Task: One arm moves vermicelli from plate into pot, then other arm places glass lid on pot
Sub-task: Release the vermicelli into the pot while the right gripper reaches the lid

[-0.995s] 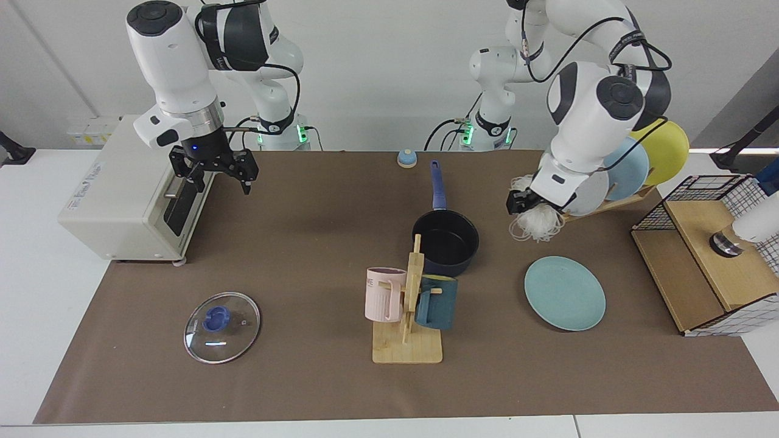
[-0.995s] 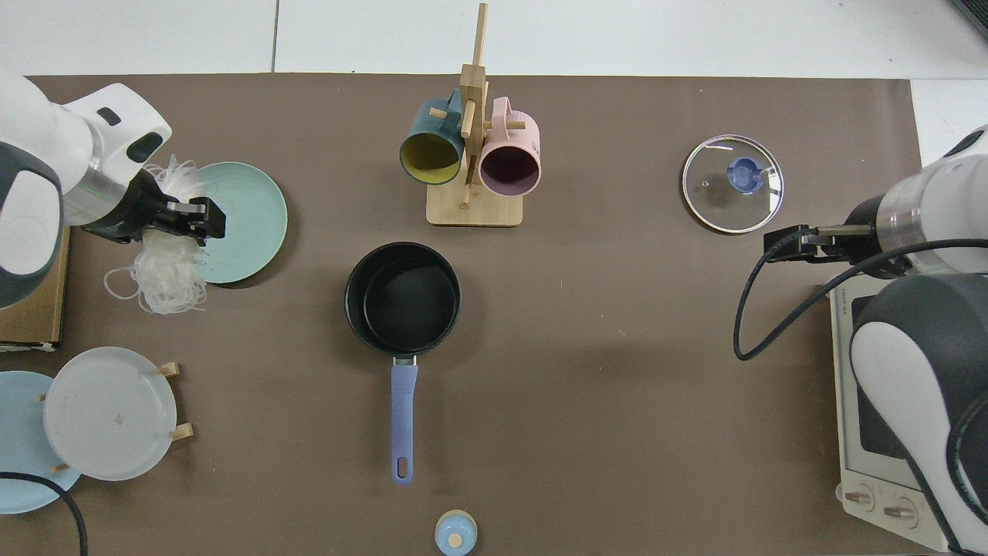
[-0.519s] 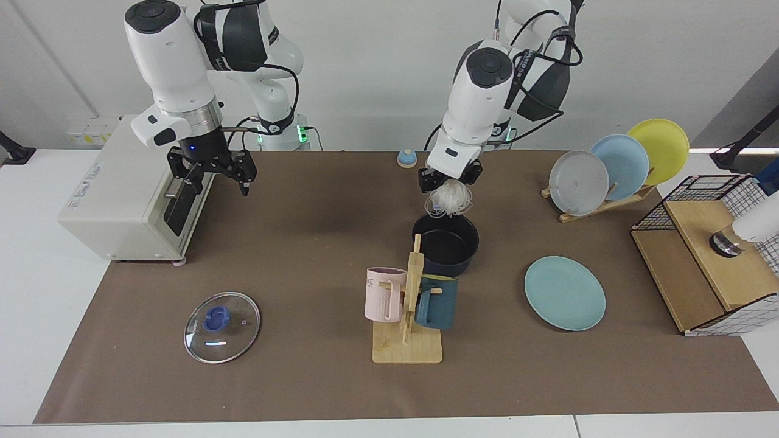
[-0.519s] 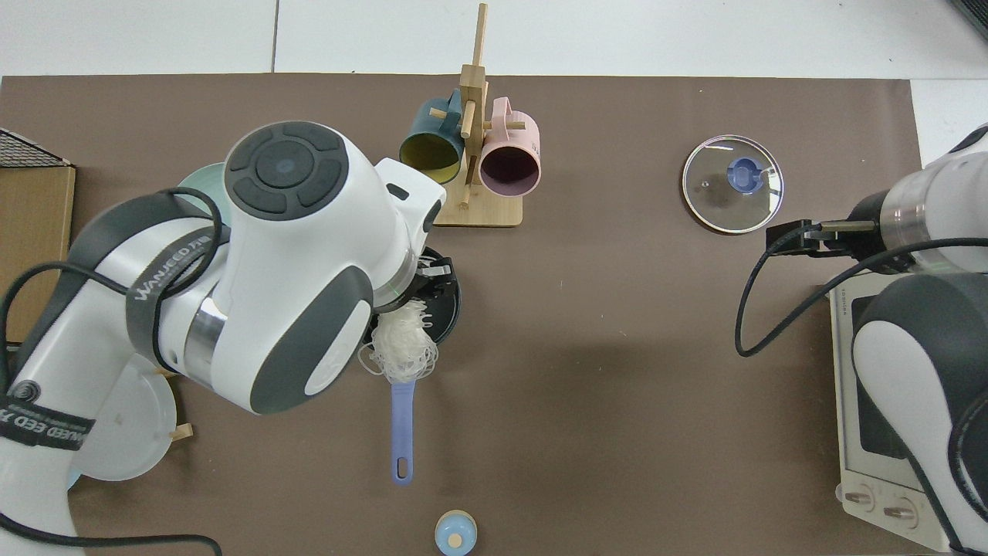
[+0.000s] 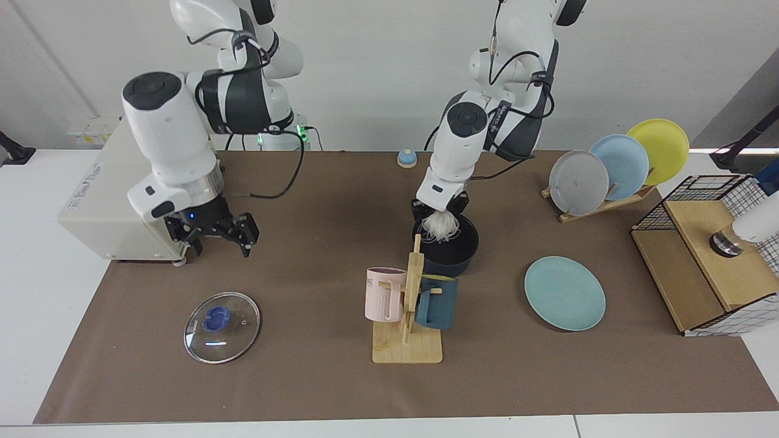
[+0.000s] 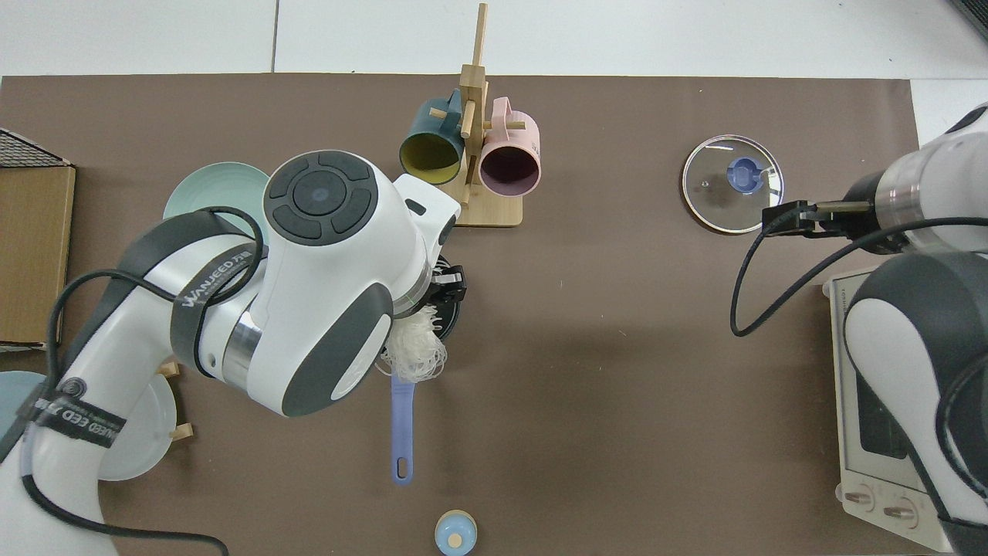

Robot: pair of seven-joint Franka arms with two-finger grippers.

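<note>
Step 1 is nearly done: the left claw [image 5: 439,210] grips the vermicelli [image 5: 440,225] just over the pot [image 5: 447,246], needing release next, while the right claw [image 5: 213,231] hangs open near the glass lid [image 5: 222,327].

mug rack [image 5: 409,316]: pink mug [image 5: 383,294], teal mug [image 5: 436,302] | toaster oven [image 5: 115,201] | dish rack [image 5: 608,170]: three plates | wire basket [image 5: 718,249]

Left gripper [image 5: 439,212] pointing down, fingers partly open around the vermicelli, wrist nearly straight. Right gripper [image 5: 213,234] also pointing down, fingers spread apart, forearm near vertical.
</note>
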